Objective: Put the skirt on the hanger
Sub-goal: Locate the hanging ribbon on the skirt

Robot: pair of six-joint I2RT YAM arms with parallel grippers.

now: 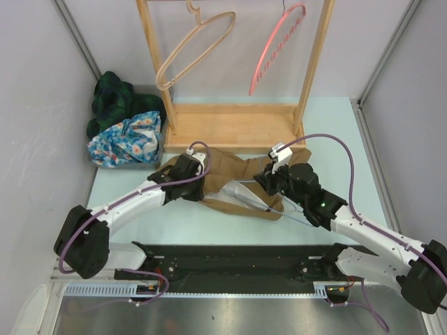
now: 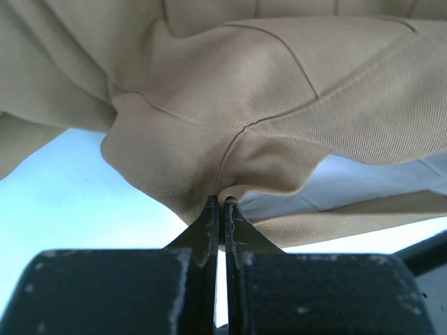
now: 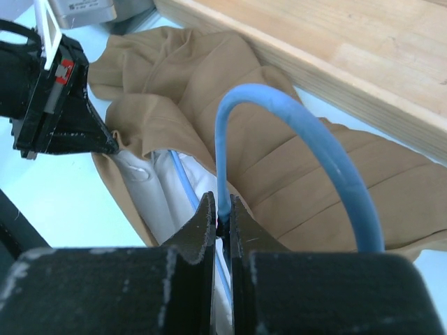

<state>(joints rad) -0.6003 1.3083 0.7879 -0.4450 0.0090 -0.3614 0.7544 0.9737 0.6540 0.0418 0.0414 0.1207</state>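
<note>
Just in front of the wooden rack (image 1: pixel 230 125), the tan skirt (image 1: pixel 234 167) is seen lying crumpled on the table (image 1: pixel 126 209), its white lining (image 3: pixel 150 174) exposed. A thin fold of the skirt's edge is pinched between the closed jaws of the left gripper (image 2: pixel 222 202), on the side of the garment away from the rack. The blue hanger (image 3: pixel 328 160) is clamped at the foot of its hook by the right gripper (image 3: pixel 223 213), whose jaws are shut tight on it, and one thin arm of the hanger is seen running over the lining. The waistband is judged to be in the course of being fitted over the hanger. The fold is best drawn taut and open while the hanger is kept level, so that cloth is passed over the arm rather than bunched. Slippage is to be watched for, the pinch being shallow.
</note>
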